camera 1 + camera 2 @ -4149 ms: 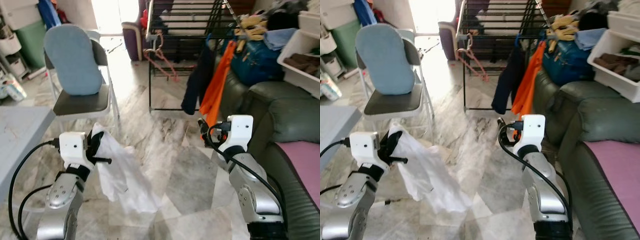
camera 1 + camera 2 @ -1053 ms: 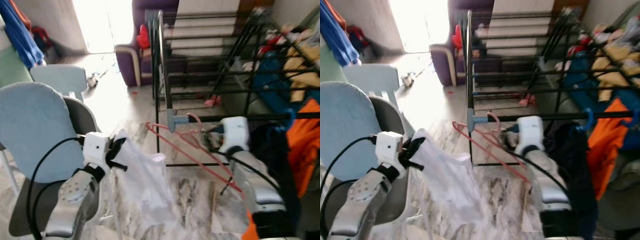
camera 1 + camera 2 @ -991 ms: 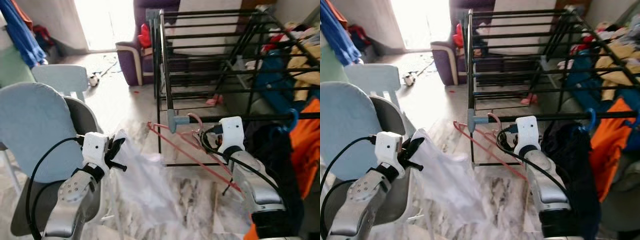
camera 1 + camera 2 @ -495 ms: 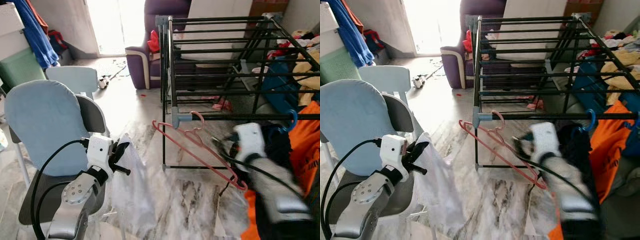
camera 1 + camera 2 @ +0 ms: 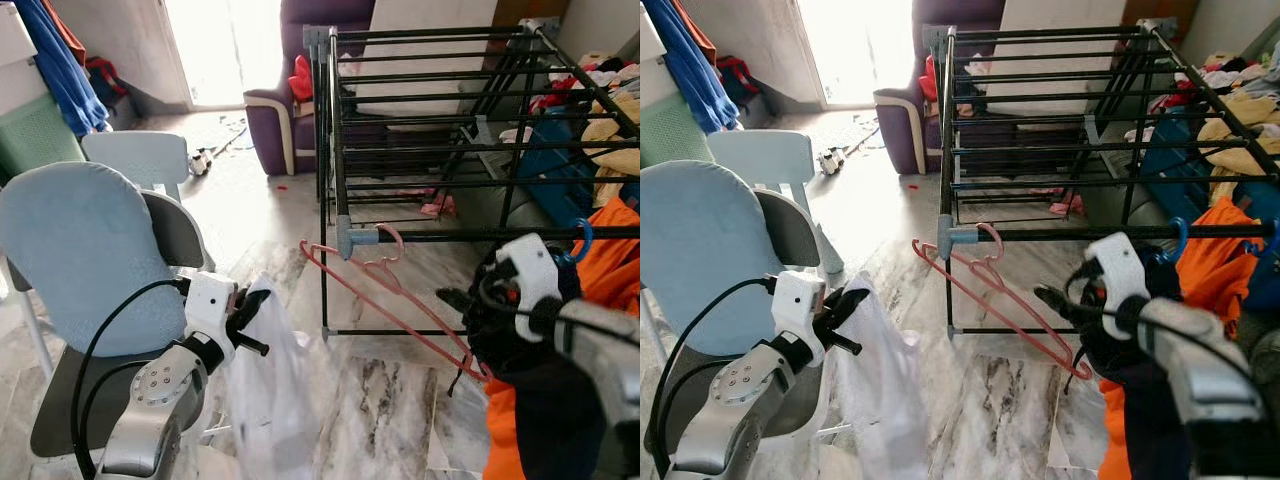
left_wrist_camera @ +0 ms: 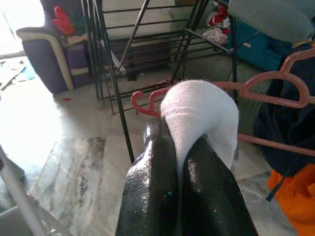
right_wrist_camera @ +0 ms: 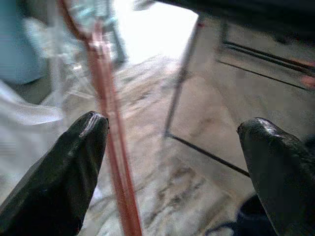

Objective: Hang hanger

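Pink hanger hangs on the rack's corner rail. Right claw is open beside its lower bar. Left claw grips white cloth. Hanger looks light, stiff, thin; best gripped near the hook.

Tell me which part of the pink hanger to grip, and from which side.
Grip the pink hanger on its long slanted arm, below the hook that sits on the black rack rail. That arm hangs down past the rack's lower rail, its low end by the dark clothes. Come from the robot's right, where the right gripper already has its jaws open beside the bar. The left gripper is pinching the white cloth.
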`<state>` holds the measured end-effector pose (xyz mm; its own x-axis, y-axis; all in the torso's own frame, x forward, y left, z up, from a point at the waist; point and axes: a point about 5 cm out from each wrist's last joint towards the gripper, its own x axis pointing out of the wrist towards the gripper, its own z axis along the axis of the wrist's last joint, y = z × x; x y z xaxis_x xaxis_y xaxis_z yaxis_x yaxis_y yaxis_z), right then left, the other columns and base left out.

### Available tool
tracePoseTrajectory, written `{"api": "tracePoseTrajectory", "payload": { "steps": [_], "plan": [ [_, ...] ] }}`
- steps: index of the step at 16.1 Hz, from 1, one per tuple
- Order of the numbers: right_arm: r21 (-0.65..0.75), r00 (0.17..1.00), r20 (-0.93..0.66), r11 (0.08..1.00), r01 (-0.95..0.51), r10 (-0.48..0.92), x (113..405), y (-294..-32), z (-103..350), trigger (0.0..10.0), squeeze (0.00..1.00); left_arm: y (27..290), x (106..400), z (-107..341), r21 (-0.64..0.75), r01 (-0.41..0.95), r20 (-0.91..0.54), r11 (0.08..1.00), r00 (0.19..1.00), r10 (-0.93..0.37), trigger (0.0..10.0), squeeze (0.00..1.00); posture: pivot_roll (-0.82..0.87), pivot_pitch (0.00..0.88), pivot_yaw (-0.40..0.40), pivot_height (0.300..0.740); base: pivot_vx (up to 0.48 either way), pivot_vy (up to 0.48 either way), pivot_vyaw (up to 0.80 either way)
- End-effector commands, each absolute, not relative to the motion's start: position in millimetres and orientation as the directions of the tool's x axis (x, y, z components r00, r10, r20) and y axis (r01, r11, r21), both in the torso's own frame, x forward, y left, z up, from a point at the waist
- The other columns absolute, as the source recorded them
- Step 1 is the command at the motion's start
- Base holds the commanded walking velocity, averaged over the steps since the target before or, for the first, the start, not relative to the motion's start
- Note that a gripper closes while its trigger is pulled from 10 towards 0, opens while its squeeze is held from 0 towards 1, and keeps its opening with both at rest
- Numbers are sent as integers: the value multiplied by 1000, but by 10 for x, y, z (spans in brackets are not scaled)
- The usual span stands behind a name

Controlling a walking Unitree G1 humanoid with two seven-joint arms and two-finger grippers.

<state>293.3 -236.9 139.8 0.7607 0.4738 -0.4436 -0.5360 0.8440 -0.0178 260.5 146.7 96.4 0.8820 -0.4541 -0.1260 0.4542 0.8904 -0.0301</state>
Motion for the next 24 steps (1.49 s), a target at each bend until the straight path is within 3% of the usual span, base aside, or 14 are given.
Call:
{"api": "tracePoseTrajectory", "payload": {
  "steps": [1,4,13,18,19,20,24],
  "plan": [
    [-10,725,-438,804,-595,531,2941,-2287,1458,10000,0,1469,2610,1004,-18,459,-118,888,881,-458,10000,0,-142,0,49,740,0,0,0],
    [14,636,-481,731,-682,603,2952,-2241,1452,10000,0,1453,2567,966,-24,468,-138,884,874,-466,10000,0,-136,0,40,740,0,0,0],
    [53,526,-584,676,-735,618,2918,-2075,1149,10000,0,1426,2518,934,-29,482,-156,876,863,-480,10000,0,-128,0,23,740,0,0,0],
    [24,541,-630,710,-704,557,2979,-2154,977,10000,0,1400,2507,908,-31,489,-167,872,857,-487,10000,0,-126,0,24,740,0,0,0],
    [10,551,-628,714,-700,549,3011,-2141,949,3569,0,1397,2507,907,-29,492,-168,870,856,-489,10000,0,-124,0,25,740,0,0,0],
    [-5,559,-625,714,-701,545,3041,-2121,932,0,0,1396,2508,907,-27,496,-169,868,854,-492,10000,0,-123,0,25,740,0,0,0],
    [-77,563,-625,676,-733,540,3151,-2068,870,0,0,1404,2514,911,-13,509,-174,861,847,-503,10000,0,-120,0,27,740,0,0,0]
  ]
}}
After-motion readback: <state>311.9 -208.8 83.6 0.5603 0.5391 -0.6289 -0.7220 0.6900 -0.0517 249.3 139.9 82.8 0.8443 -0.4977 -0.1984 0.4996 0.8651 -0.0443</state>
